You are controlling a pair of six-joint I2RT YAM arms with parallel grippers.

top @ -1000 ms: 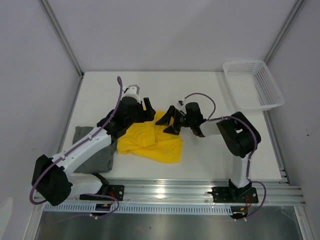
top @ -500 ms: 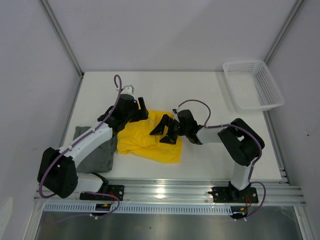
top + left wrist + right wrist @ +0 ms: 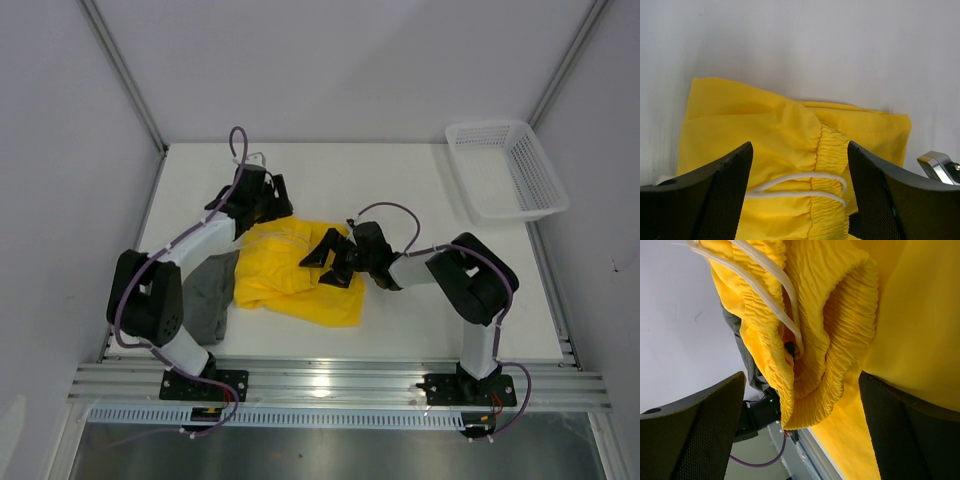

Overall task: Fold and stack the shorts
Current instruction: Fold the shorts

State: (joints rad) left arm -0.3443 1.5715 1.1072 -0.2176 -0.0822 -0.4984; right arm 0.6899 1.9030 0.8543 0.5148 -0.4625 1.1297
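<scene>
At the table's (image 3: pixel 400 180) left edge the dark grey shorts (image 3: pixel 205 300) lie in a compact slab, partly under the left arm, and whether they are neatly folded cannot be told from above. Just beside them, at centre, the yellow shorts (image 3: pixel 290 285) lie rumpled and only loosely doubled over. Their left border meets the grey cloth.

The left gripper (image 3: pixel 274 198) hangs low over the far edge of the yellow pair with its jaws spread. Its wrist view shows the elastic waistband (image 3: pixel 827 150) and the white drawstring (image 3: pixel 805 182) lying between the fingers, with nothing pinched. To the right, the right gripper (image 3: pixel 328 260) reaches in from the opposite side. Its jaws are also parted wide and straddle a bunched fold of the same waistband, and the cloth does not appear to be clamped.

The step in hand looks like the fold of the yellow pair, with both arms lined up on the waistband and neither gripping it. The next move seems to call for both jaws to close on the cloth, each catching the full layer rather than the drawstring alone. A level lift would then carry the edge over — a lopsided pull would likely drag the slack fabric into a heap.

The white mesh basket (image 3: pixel 505 170) sits well apart at the far right corner, apparently playing no part in this step. Stacking is not yet begun.
</scene>
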